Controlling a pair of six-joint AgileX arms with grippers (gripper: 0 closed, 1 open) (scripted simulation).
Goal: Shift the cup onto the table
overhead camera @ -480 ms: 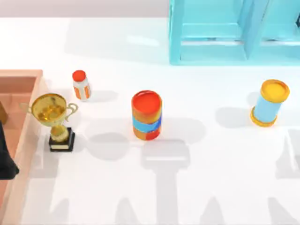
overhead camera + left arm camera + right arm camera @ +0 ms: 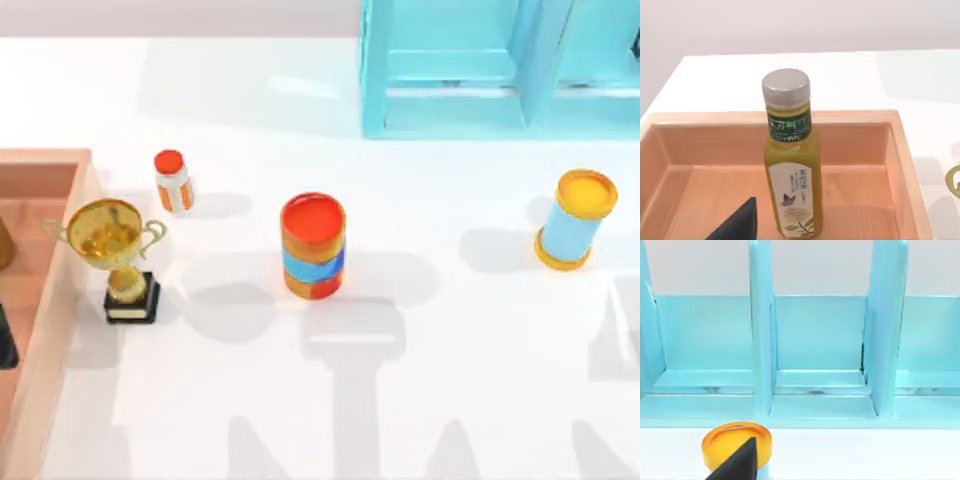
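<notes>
Left wrist view: a green tea bottle point(image 2: 791, 155) (silver cap) stands upright in the wooden tray point(image 2: 892, 150) — at the bench's point(image 2: 420, 350) nine o'clock; jaws' state: cannot tell.

Wooden tray point(image 2: 62, 300) cropped at left edge

Printed lettering on the dark green neck band and on the white label of the green bottle point(image 2: 791, 165) standing in the wooden tray point(image 2: 900, 150), too small to read, above a butterfly and leaf drawing; no legible text elsewhere.
</notes>
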